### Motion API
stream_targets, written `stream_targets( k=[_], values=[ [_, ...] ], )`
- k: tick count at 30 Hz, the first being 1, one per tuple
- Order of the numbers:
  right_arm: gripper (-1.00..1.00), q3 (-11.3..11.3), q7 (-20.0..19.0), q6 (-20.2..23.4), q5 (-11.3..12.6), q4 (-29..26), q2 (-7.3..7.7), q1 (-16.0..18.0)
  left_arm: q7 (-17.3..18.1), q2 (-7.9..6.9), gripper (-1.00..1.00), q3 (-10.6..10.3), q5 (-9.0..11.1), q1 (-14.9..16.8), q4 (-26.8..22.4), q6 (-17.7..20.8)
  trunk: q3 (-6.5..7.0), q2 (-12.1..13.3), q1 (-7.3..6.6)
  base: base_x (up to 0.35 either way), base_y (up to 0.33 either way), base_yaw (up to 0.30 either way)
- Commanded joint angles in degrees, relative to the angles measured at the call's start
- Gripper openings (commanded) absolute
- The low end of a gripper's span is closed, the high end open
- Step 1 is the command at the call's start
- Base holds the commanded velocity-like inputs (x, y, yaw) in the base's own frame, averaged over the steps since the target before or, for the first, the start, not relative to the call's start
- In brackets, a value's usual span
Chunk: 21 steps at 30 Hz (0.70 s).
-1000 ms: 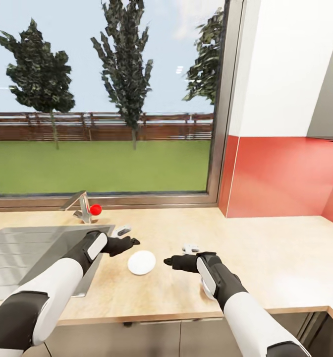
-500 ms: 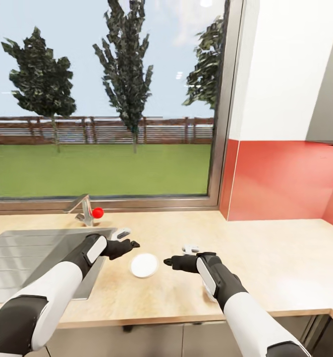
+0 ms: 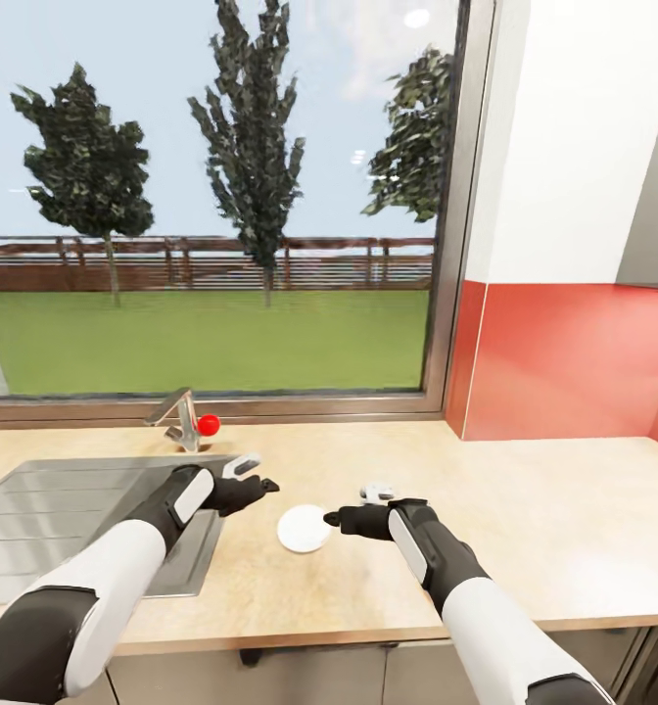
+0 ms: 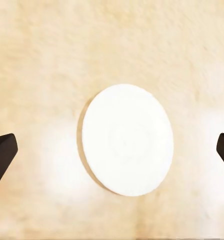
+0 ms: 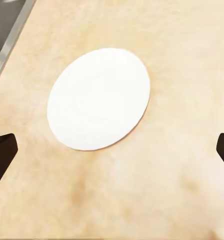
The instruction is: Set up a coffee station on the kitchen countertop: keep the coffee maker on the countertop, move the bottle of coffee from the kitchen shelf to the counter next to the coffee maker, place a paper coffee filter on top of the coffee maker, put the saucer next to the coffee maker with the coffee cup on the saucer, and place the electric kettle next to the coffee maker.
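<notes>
Saucer (image 3: 304, 528) lies flat on the countertop (image 3: 525, 509), nothing on it, a little to the right of the steel sink (image 3: 65, 509). It sits between the two grippers, apart from both.

Left gripper (image 3: 262, 484) hovers just above and to the left of the saucer. In its wrist view the fingertips (image 4: 3, 152) stand far apart at the frame edges with the saucer (image 4: 127, 140) lying between them on bare wood: released, holding nothing.

Right gripper (image 3: 334, 515) hangs just right of the saucer, pointing toward it. Its wrist view shows the same wide spread of dark fingertips (image 5: 2, 150), saucer (image 5: 98, 99) ahead and a strip of sink edge (image 5: 7, 35) at the corner: released, empty.

Faucet (image 3: 180, 416) with a red knob (image 3: 209, 424) stands behind the sink, under the window (image 3: 211, 196). Red wall panel (image 3: 574, 362) to the right.
</notes>
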State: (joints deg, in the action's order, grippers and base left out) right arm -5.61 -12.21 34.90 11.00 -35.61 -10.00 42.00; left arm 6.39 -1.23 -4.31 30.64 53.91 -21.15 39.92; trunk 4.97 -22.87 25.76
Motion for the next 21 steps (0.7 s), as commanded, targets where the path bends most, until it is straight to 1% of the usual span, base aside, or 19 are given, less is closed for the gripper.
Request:
stream_targets(
  k=[1, 3, 4, 6, 8, 10, 14, 18, 21],
  values=[
    [1.00, -0.02, 0.08, 0.26, 0.28, 0.22, 0.00, 0.01, 0.20, -0.06, 1.00, -0.44, 0.03, -0.14, -0.11, 0.07, -0.02, -0.05, 0.02, 0.000, 0.003, 0.000],
    [1.00, -0.02, 0.08, 0.22, 0.33, 2.74, 0.00, 0.01, 0.33, 0.02, 1.00, -0.44, 0.03, -0.78, -0.06, 0.04, -0.02, -0.05, 0.02, 0.000, 0.001, 0.000],
    [1.00, -0.02, 0.08, 0.22, 0.33, 2.93, 0.00, 0.01, 0.52, 0.04, 1.00, -0.44, 0.08, -0.97, -0.01, 0.02, -0.02, -0.05, 0.02, 0.000, 0.000, 0.000],
    [1.00, -0.02, 0.08, 0.20, 0.35, 3.11, 0.00, 0.01, 1.39, 0.06, 1.00, -0.44, 0.36, -1.22, 0.10, 0.00, -0.01, -0.05, 0.02, 0.000, 0.000, 0.000],
    [1.00, -0.08, 0.02, 0.16, 0.34, 4.03, 0.00, 0.01, 3.49, 0.08, 1.00, -0.44, 1.17, -1.60, 0.37, -0.11, -0.01, -0.05, 0.02, 0.000, 0.000, 0.000],
    [1.00, -0.10, -0.14, 0.11, 0.39, 5.16, 0.00, 0.01, 3.99, 0.08, 1.00, -0.44, 1.35, -2.22, 0.23, -0.22, -0.01, -0.05, 0.02, 0.000, 0.000, 0.000],
    [1.00, -0.14, -0.33, 0.09, 0.42, 6.49, 0.00, 0.01, 4.19, 0.08, 1.00, -0.44, 1.36, -2.72, -0.23, -0.31, -0.01, -0.05, 0.02, 0.030, 0.000, 0.000],
    [1.00, -0.13, -0.37, 0.09, 0.49, 6.10, 0.00, 0.01, 4.15, 0.08, 1.00, -0.44, 1.31, -2.76, -0.36, -0.44, -0.01, -0.05, 0.02, 0.121, 0.000, 0.000],
    [1.00, 0.07, -1.36, 0.15, 0.54, 5.80, 0.00, 0.01, 4.15, 0.08, 1.00, -0.45, 1.30, -2.76, -0.40, -0.45, -0.01, -0.05, 0.02, 0.039, 0.000, 0.000]
  ],
)
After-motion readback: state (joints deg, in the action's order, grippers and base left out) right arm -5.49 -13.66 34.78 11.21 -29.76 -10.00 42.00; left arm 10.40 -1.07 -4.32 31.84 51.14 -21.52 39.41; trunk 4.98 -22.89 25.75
